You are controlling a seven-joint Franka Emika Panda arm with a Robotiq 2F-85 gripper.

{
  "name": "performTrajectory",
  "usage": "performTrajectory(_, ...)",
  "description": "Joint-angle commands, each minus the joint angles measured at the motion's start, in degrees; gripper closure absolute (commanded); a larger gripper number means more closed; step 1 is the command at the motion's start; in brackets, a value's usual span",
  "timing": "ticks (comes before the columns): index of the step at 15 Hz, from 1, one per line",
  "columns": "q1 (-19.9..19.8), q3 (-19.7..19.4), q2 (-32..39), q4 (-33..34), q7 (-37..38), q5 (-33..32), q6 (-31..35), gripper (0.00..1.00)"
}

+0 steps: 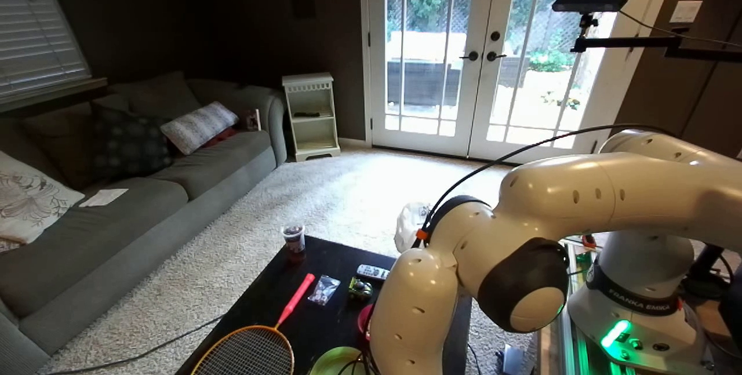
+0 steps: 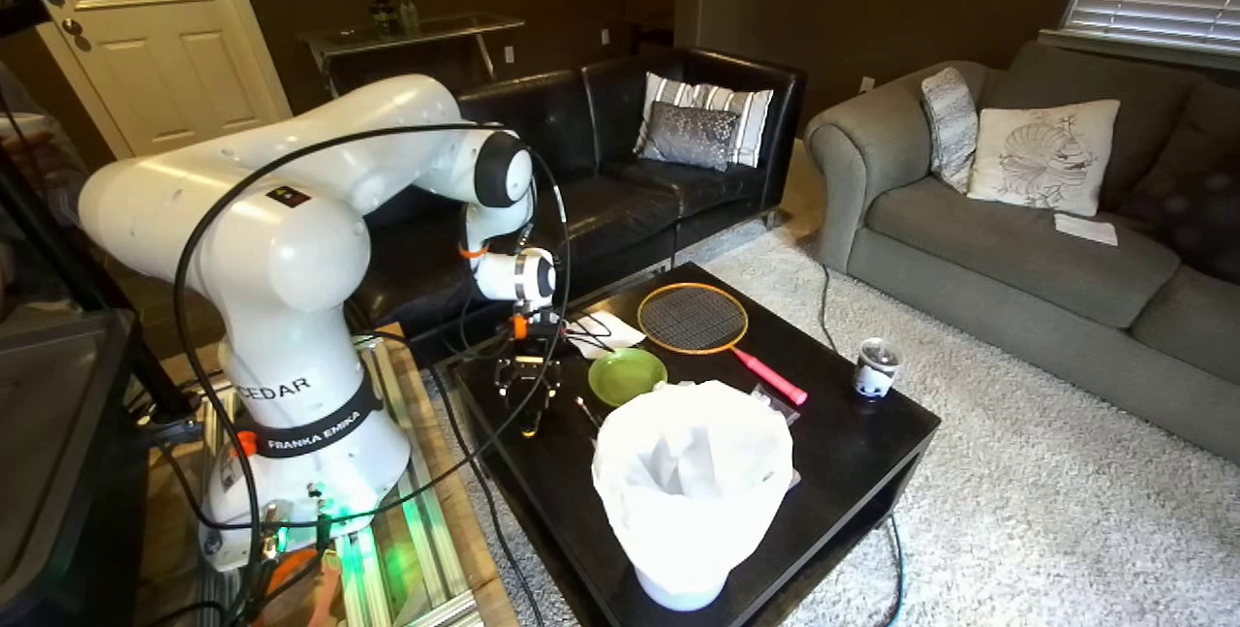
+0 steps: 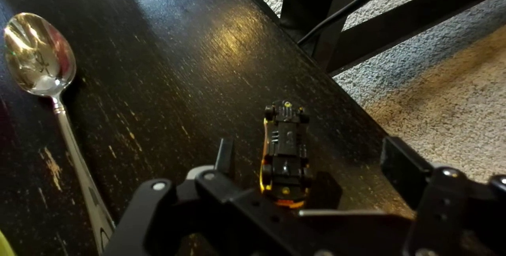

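Observation:
My gripper (image 3: pixel 312 163) is open and empty, pointing down above the dark table (image 3: pixel 189 90) close to its edge. A small toy car (image 3: pixel 285 149) lies upside down on the table between the two fingers in the wrist view. Its black underside and wheels face up, with yellow and orange body edges. It is nearer the left finger, and I see no contact. A silver spoon (image 3: pixel 39 56) lies to the left of the gripper. In an exterior view the gripper (image 2: pixel 528 385) is over the table's near-robot side, beside a green plate (image 2: pixel 628 375). Elsewhere the arm hides the gripper.
A white-lined bin (image 2: pixel 693 482) stands on the table. A racket (image 2: pixel 694 319) with a pink handle, a cup (image 2: pixel 877 370), white paper (image 2: pixel 603 331), a remote (image 1: pixel 373 272), a small plastic bag (image 1: pixel 324 290) and a red bowl (image 1: pixel 365 318) also lie there. Cables hang along the arm.

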Motion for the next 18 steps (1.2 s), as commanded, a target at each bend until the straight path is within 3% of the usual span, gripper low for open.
performTrajectory(1, -0.8, -0.01, 0.0, -0.62, -0.85, -0.82, 2.77, 0.38)
performTrajectory(3, -1.22, -0.07, 0.02, -0.91, -0.89, -0.78, 4.53, 0.46)
performTrajectory(4, -1.26, -0.27, 0.04, -0.98, -0.67, -0.85, 5.39, 0.23)
performTrajectory(5, -1.28, -0.45, 0.06, -1.11, -0.51, -0.96, 6.38, 0.14)
performTrajectory(8, -1.49, -0.65, 0.11, -1.39, -0.69, -0.97, 7.93, 0.02)
performTrajectory(10, -1.44, -0.8, 0.13, -1.48, -0.75, -1.01, 8.12, 0.0)
performTrajectory(12, -1.36, -0.9, 0.13, -1.48, -0.97, -1.09, 7.58, 0.25)
performTrajectory(14, -1.31, -0.94, 0.13, -1.51, -1.34, -1.18, 7.01, 0.32)
performTrajectory(18, -1.33, -0.79, 0.13, -1.87, -2.57, -1.31, 6.57, 0.62)
